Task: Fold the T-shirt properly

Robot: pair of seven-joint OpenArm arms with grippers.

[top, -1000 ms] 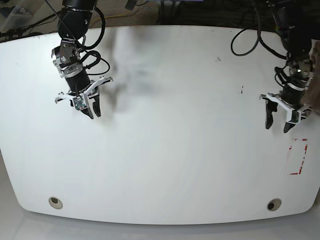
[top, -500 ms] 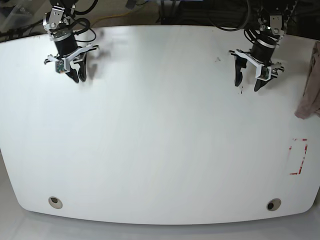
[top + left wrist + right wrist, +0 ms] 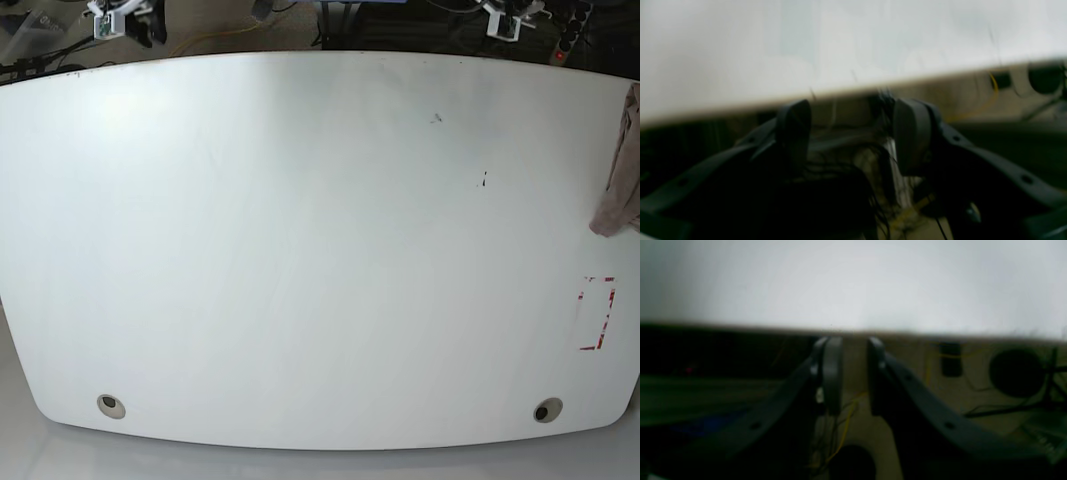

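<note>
Both arms have pulled back from over the white table (image 3: 300,250) to beyond its far edge, so the base view now catches only scraps of them at the top border. The left gripper (image 3: 853,136) stands with its jaws parted fairly wide and nothing between them; through the gap only cables and floor clutter show, blurred. Its fingers (image 3: 793,130) hang just past the table's edge, not touching it. The right gripper (image 3: 853,373) has its jaws drawn close with a narrow slit between the pads (image 3: 832,373); nothing seems to be pinched there, though the wrist picture is soft. It too sits just off the far edge, pointing toward the table.

The T-shirt (image 3: 622,170) is bunched at the table's right edge in the base view, a mauve-brown lump cut off by the frame, well apart from both grippers. Near it, toward the front, lies a red marked rectangle (image 3: 597,313).
</note>
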